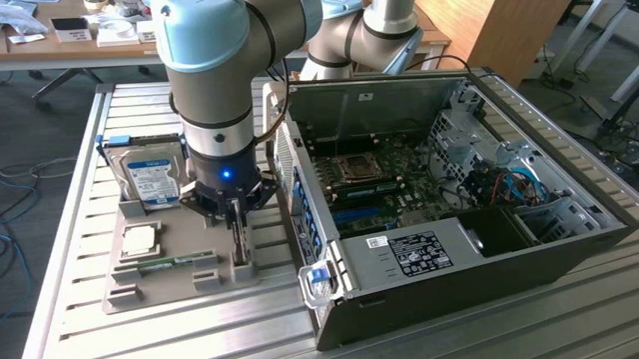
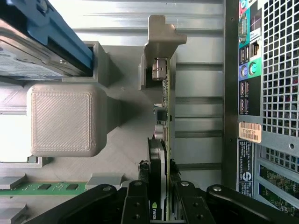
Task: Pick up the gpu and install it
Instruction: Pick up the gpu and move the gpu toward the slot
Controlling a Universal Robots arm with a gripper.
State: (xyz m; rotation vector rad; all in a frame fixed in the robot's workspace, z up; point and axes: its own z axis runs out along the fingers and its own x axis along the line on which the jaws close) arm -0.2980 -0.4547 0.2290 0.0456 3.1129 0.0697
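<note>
gripper [image 2: 159,167] straight down, tight around gpu [image 2: 157,148]

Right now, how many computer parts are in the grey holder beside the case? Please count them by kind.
hard drive: 1
CPU: 1
RAM stick: 1
gpu: 1
Total: 4

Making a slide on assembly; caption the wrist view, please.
Gripper shut on the graphics card, which stands on edge in its grey holder beside the computer case.
</note>
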